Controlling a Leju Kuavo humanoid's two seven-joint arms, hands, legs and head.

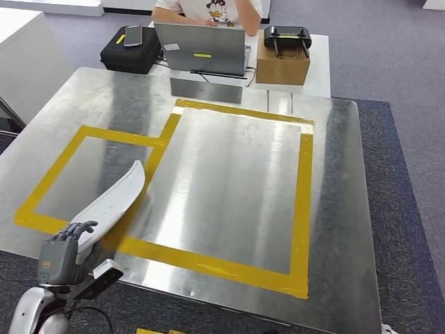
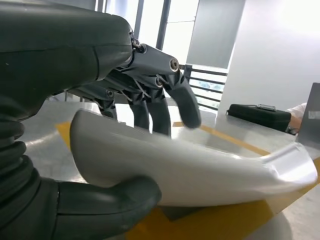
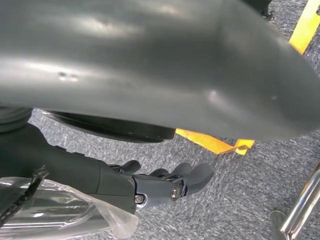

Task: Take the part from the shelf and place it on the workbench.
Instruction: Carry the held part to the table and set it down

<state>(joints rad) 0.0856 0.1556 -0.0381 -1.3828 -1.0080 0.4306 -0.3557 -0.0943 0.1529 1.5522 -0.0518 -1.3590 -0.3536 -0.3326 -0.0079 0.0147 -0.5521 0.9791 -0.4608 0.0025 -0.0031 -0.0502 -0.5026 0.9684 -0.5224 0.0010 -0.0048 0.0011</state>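
Note:
The part (image 1: 112,202) is a long, curved white shell. It lies slanted across the near right edge of the smaller yellow-taped rectangle (image 1: 52,177) on the metal workbench (image 1: 336,174). My left hand (image 1: 65,254) holds its near end at the bench's front left corner. In the left wrist view the thumb (image 2: 109,197) is under the part (image 2: 196,170) and the dark fingers (image 2: 162,107) reach over its upper edge. I cannot tell whether the far tip touches the bench. My right hand (image 3: 166,185) hangs above grey carpet, fingers loosely extended and holding nothing.
A larger yellow-taped square (image 1: 302,209) covers the bench's middle. Behind the bench stand a laptop (image 1: 201,49), a black case (image 1: 131,50) and a cardboard box (image 1: 282,66) carrying a black controller. A person sits behind the laptop. A strip of yellow floor tape (image 3: 211,142) lies near my right hand.

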